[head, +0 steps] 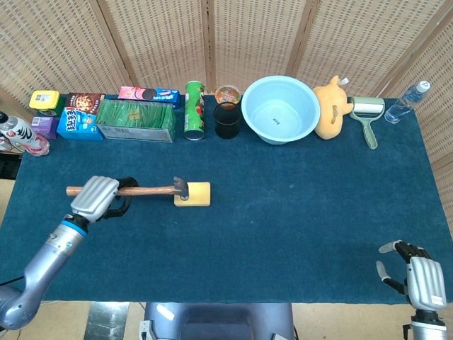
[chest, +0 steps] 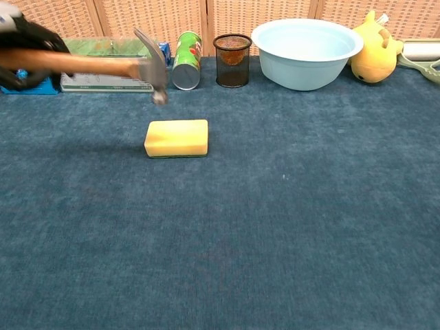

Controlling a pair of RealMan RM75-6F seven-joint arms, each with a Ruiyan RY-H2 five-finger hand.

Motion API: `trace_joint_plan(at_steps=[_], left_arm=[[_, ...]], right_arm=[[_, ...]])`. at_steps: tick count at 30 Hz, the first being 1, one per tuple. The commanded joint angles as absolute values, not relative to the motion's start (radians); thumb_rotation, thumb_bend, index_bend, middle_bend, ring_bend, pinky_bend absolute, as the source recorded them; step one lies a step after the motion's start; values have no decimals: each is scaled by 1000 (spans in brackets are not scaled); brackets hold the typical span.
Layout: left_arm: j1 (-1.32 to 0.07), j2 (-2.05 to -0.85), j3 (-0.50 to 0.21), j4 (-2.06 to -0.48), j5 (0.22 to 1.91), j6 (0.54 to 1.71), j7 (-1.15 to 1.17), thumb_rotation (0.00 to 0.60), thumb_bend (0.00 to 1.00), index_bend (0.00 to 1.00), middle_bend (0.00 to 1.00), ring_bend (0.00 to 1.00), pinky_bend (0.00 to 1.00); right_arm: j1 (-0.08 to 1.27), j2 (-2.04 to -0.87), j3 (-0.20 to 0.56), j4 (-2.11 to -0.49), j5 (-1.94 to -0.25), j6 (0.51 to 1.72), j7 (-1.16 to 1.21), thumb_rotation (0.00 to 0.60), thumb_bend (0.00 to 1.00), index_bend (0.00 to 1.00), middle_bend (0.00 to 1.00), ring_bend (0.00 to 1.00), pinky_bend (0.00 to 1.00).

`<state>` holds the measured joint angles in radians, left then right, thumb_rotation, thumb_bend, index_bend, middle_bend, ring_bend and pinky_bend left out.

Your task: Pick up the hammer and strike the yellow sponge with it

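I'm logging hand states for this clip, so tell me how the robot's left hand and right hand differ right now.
The left hand grips the hammer by its wooden handle; the right hand holds nothing, its fingers apart. The left hand is raised over the table's left part, with the hammer head above the yellow sponge, while the right hand sits at the near right edge, away from the sponge. Both are grey.

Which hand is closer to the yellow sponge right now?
Left. The left hand grips the hammer just left of the yellow sponge, the head raised above its left edge. The right hand is far off at the table's near right corner, holding nothing.
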<state>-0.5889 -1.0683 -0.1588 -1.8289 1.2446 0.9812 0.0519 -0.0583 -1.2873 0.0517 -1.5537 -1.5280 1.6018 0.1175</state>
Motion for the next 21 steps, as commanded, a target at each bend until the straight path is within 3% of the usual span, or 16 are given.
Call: trace_joint_plan(at_steps=[1, 7, 21], left_arm=[[-586, -1012, -177, -1861, 1228, 995, 85, 600, 722, 495, 488, 571, 700], [-569, -1035, -190, -1849, 1218, 1062, 90, 600, 708, 495, 488, 572, 700], [-636, -1206, -137, -1685, 1126, 932, 166, 600, 699, 495, 488, 572, 702]], right_arm=[[-56, -1289, 51, -1553, -1529, 1598, 119, 600, 371, 472, 460, 427, 357], [-55, -1292, 50, -1546, -1534, 1600, 126, 600, 369, 472, 460, 427, 357], [-74, -1288, 49, -1535, -1527, 1623, 146, 600, 370, 471, 460, 426, 357]])
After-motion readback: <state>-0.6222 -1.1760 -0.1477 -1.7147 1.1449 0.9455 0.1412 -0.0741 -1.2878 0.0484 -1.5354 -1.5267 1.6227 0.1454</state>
